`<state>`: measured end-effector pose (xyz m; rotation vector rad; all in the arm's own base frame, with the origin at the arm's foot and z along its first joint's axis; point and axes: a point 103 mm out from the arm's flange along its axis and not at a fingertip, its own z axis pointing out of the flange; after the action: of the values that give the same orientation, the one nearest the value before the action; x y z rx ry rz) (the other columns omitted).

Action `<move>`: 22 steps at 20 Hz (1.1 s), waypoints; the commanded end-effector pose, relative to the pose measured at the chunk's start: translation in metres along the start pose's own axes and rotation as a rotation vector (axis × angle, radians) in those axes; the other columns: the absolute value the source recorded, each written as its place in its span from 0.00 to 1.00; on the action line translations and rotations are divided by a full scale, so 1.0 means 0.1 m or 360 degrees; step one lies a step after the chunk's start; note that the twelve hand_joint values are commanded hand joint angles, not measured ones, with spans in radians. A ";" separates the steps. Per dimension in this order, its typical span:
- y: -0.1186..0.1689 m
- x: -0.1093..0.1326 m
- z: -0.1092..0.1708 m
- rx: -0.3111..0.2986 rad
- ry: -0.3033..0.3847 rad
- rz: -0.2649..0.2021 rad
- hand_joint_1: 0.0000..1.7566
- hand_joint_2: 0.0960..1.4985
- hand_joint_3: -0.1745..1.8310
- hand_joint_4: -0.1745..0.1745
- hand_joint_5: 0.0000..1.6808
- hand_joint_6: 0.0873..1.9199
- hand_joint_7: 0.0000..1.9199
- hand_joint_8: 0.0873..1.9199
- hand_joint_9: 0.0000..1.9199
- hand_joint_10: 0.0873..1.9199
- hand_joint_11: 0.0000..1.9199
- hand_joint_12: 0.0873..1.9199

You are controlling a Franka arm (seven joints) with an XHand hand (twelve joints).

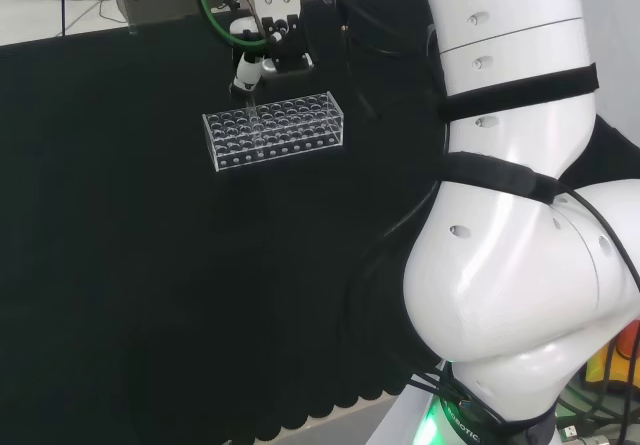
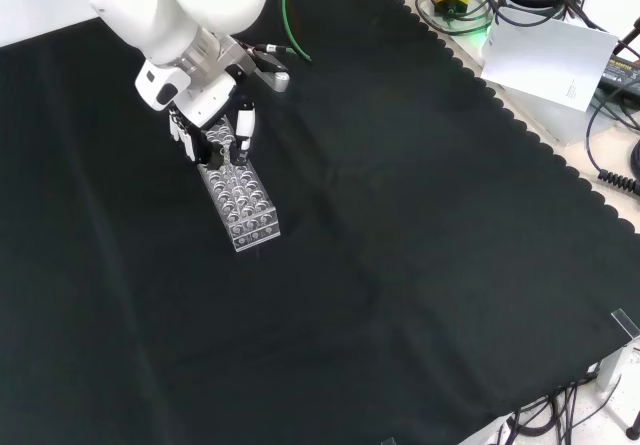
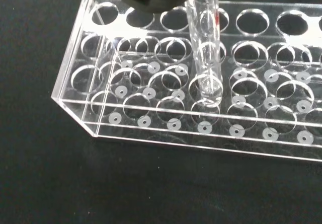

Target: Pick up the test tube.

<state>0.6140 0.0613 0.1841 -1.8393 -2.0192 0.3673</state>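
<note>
Clear rack [image 1: 275,130] on black-clothed bench [image 1: 150,295], far centre in head view; upper left in front view, long axis running near-to-far there. Robot hand [image 2: 215,130] poised over the rack's far end in front view, at the rack's far left corner in head view, fingers pointing down. One clear tube [image 3: 204,48] seen in wrist view, upright, rounded bottom sitting at the level of the top-plate holes, a few holes in from the rack's end wall. Upper end of tube running up beside the blurred dark and white part of the robot hand; contact point hidden, so cannot tell whether fingers are closed on the glass or merely alongside. Tube faintly made out in head view, not in front view. Key relation: tube directly beneath the robot hand, long axis vertical and in line with the hand's downward approach, so the coming move judged to be a straight lift along that axis, clear of the hole rims. Risk judged: any tilt would drag the tube bottom against the rack top plate. Other holes apparently empty.
</note>
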 end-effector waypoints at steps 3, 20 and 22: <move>0.04 0.06 0.01 -0.0053 -0.0036 -0.0013 0.73 0.67 0.10 0.00 0.66 0.38 0.60 0.38 0.64 0.30 0.55 0.54; -0.03 0.09 -0.11 -0.0347 -0.0007 0.0019 0.75 0.68 0.00 0.00 0.84 0.00 0.72 0.28 0.91 0.05 0.80 0.35; -0.03 0.11 -0.10 -0.0351 0.0001 0.0012 0.75 0.68 0.00 0.00 0.84 0.00 0.72 0.29 0.91 0.05 0.81 0.35</move>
<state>0.6147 0.0676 0.1930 -1.9670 -2.1172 0.1726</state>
